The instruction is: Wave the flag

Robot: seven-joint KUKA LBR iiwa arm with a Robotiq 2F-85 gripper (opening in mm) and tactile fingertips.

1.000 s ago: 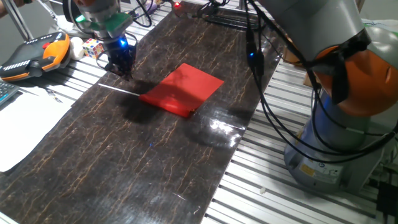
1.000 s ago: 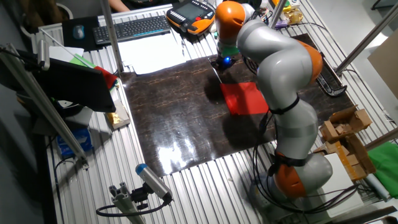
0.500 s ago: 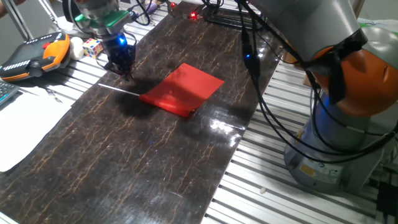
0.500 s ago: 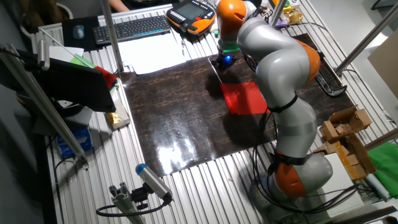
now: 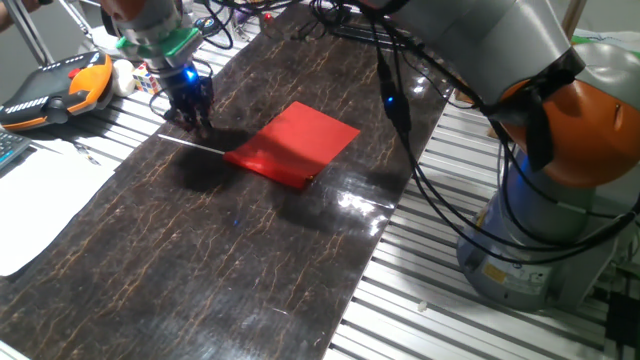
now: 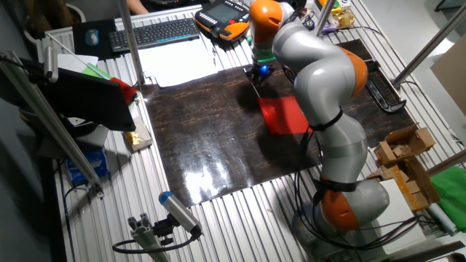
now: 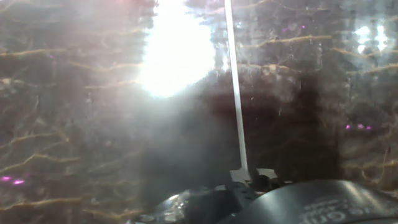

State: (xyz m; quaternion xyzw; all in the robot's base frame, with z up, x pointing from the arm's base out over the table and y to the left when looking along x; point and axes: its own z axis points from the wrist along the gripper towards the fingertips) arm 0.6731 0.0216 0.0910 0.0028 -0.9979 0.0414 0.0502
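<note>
We read no writing anywhere; our gripper (image 5: 193, 122) stands over the flag (image 5: 296, 144) stick, finger state unclear.

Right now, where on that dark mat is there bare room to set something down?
The mat is bare on its whole near half, below the flag. It is crowded at the middle of the left edge, where the gripper stands at the stick, beside the orange pendant.

The end effector (image 6: 260, 73) hangs just beside the flat flag (image 6: 285, 115).
</note>
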